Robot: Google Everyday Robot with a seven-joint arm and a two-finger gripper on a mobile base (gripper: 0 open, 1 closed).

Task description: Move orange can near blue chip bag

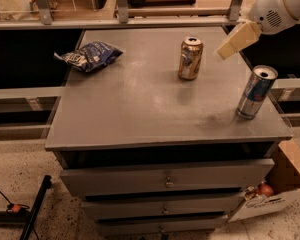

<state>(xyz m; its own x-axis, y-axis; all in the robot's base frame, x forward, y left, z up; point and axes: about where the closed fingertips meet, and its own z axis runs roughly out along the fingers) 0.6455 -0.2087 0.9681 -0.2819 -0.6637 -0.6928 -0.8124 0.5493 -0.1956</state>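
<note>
1. Grey cabinet (pixel 140 114): it fills the centre of the frame. Its flat top carries three items, and its drawers (pixel 165 179) stack below the front edge.
2. My arm (pixel 285 6): the white housing enters from the upper right corner of the frame, above the right rear part of the cabinet top.
3. Cardboard box (pixel 292 184): it sits on the floor at the lower right, just beside the cabinet.
4. Black stand leg (pixel 32 211): it lies on the speckled floor at the lower left.
5. The blue chip bag (pixel 90 56): it lies flat and wrinkled at the upper left of the cabinet top, near the rear left corner.
6. Blue-and-silver can (pixel 256 92): it stands upright at the right edge of the top.
7. The orange can (pixel 190 58): it stands upright right of centre towards the rear, well apart from the bag. Nothing touches it.
8. My gripper (pixel 238 40): the pale tip hangs in the air to the upper right of the orange can, near it but not touching. I cannot tell whether it is spread or pressed together.
</note>
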